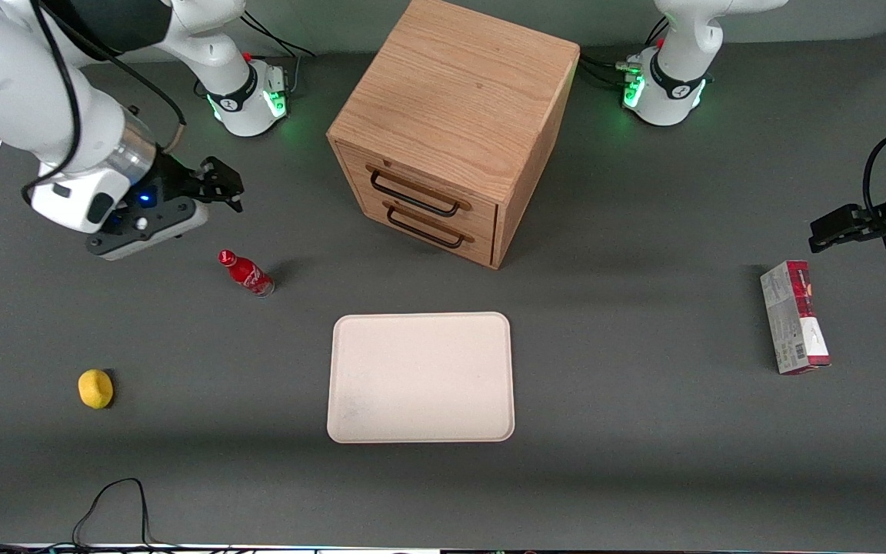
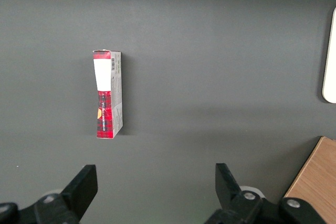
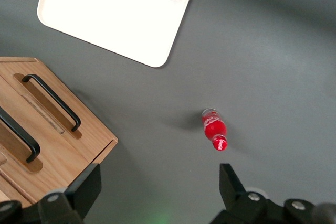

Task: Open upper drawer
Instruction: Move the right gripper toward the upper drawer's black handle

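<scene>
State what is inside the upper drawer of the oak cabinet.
Its contents cannot be seen: the upper drawer is shut, showing only its front and black handle. The open gripper hovers above the table, away from it.

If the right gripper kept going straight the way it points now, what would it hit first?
Probably bare table. The gripper, fingers open, hangs above the mat pointing down; the red bottle lies just off that line, nearer the front camera, and the upper drawer stands well aside. Depth is uncertain.
</scene>
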Robot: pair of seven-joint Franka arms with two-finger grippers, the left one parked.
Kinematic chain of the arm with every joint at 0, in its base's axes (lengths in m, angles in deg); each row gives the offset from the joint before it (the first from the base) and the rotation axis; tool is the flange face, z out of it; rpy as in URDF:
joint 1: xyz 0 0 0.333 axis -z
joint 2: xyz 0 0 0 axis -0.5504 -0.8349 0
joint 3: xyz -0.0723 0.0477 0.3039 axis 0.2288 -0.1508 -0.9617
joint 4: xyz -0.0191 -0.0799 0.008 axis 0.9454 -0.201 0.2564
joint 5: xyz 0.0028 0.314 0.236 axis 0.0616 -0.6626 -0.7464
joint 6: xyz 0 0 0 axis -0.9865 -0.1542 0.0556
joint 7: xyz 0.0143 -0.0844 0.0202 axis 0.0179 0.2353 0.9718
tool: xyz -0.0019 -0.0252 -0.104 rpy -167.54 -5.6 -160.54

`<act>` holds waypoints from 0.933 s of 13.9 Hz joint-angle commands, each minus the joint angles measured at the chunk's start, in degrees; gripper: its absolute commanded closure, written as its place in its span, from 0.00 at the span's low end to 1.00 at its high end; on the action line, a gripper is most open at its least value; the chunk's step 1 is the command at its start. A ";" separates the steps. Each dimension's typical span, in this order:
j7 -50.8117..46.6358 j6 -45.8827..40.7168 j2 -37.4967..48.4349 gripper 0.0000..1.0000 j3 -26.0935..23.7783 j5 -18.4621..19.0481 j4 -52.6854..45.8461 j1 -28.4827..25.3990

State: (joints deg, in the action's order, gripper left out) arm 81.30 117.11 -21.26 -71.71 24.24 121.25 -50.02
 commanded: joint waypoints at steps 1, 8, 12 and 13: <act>0.26 -0.87 -3.95 0.00 0.16 -1.09 -4.38 -1.30; 4.19 -0.52 -9.67 0.00 -2.12 -9.70 -7.20 -2.80; 17.71 -0.61 -14.76 0.00 -5.73 -11.45 -9.75 -2.71; 20.27 -0.61 -15.90 0.00 -5.82 -13.47 -9.84 -2.71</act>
State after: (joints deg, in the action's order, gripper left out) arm 95.73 117.25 -33.61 -77.33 13.86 114.67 -52.66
